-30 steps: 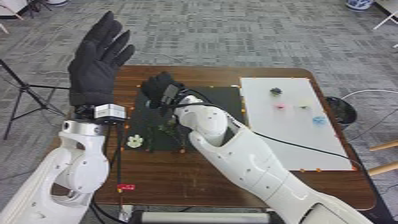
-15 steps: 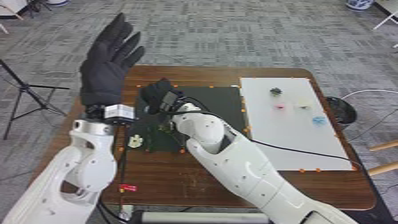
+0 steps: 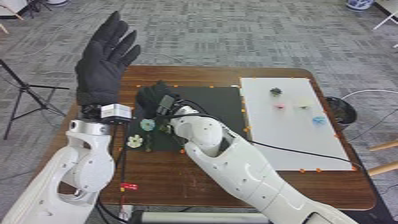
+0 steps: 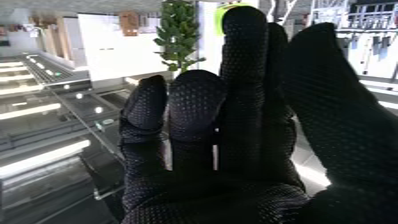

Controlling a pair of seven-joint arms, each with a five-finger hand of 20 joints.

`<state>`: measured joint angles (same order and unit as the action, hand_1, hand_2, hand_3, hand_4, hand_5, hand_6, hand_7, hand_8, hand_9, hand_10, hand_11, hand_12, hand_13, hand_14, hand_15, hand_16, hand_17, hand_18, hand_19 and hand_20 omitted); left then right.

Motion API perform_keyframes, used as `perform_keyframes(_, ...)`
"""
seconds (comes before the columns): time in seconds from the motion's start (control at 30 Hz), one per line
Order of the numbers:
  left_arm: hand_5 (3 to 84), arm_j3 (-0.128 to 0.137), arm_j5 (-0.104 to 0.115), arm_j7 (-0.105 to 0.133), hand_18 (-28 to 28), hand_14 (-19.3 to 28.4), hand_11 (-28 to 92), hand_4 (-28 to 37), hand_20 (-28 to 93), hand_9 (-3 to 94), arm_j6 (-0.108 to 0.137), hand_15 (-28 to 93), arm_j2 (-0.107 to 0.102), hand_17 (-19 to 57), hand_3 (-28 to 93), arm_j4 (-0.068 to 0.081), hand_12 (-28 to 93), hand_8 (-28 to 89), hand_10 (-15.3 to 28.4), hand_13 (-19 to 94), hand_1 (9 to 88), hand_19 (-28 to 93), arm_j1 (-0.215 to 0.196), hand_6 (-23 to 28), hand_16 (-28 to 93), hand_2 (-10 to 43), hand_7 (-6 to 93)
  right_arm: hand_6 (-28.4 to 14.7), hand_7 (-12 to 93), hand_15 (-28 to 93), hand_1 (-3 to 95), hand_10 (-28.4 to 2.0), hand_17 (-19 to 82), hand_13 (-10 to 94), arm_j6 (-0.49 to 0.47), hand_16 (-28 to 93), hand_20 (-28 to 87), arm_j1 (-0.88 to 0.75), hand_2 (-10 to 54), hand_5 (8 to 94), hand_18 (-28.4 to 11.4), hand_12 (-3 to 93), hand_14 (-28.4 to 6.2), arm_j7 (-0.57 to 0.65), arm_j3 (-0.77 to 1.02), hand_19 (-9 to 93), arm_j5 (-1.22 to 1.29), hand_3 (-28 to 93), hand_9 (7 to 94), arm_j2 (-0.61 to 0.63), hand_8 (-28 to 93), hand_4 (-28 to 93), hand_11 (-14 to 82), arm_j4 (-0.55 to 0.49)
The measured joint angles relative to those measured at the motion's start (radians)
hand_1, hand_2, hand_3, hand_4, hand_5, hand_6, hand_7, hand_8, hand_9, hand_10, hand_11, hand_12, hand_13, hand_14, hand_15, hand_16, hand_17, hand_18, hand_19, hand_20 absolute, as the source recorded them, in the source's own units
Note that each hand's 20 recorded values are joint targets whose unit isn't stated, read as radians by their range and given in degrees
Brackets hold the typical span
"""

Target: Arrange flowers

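Because the right hand is so near the teal flower at the left side of the black mat, a careless sweep could knock that bloom over — or drag it into the white flower at the mat's near left corner. Its fingers look loosely extended, with no flower visible in them; a pinch closed too early would probably catch only petals. The left hand, straight-fingered and empty, is raised beyond the mat's left edge, so swinging inward it might bump the other arm. Right of the mat, a white board carries four small blooms, including a blue flower. Brown wooden table surrounds both; past the mat's far side spreads grey carpet — a tripod stands off to its left.
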<state>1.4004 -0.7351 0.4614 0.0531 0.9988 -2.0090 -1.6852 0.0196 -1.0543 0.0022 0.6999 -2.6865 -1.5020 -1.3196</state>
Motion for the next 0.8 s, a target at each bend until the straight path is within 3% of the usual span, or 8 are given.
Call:
perform_keyframes(0.37, 27.4, 0.006, 0.0, 0.0, 20.0, 13.0, 12, -28.3, 8, 23.3, 0.0, 13, 0.002, -12.8, 67, -0.003, 17, -10, 10.9, 19, 24.0, 42, -0.014, 2.2, 7, -0.5, 18.5, 1.8, 39, 77, 37.3, -6.6, 23, 56, -0.008, 38, 52, -0.001, -9.5, 57.8, -18.5, 26.6, -6.5, 0.011, -0.001, 79, -0.003, 82, 67.5, 0.002, -4, -28, 26.5, -0.002)
perform_keyframes(0.47, 27.3, 0.013, 0.0, 0.0, 20.0, 13.0, 12, -28.3, 8, 23.3, -0.001, 13, 0.005, -12.8, 67, -0.005, 17, -10, 11.0, 19, 24.1, 42, -0.022, 2.2, 7, -0.5, 18.5, 1.9, 39, 78, 35.3, -8.0, 22, 55, -0.016, 37, 52, -0.001, -9.5, 55.2, -18.5, 24.4, -6.9, 0.02, -0.005, 79, -0.003, 85, 62.4, 0.011, -16, -28, 30.3, -0.015)
perform_keyframes(0.8, 27.3, 0.042, -0.001, -0.014, 20.0, 13.0, 12, -28.3, 8, 23.4, -0.007, 13, 0.028, -12.9, 67, -0.014, 17, -10, 11.0, 19, 24.0, 42, -0.067, 2.2, 7, -0.5, 18.8, -1.9, 38, 77, 32.5, -11.3, 19, 48, -0.068, 31, 52, -0.01, -9.5, 43.1, -18.6, 24.1, -8.5, 0.096, 0.004, 78, 0.095, 87, 47.5, 0.147, -17, -28, 31.2, -0.153)
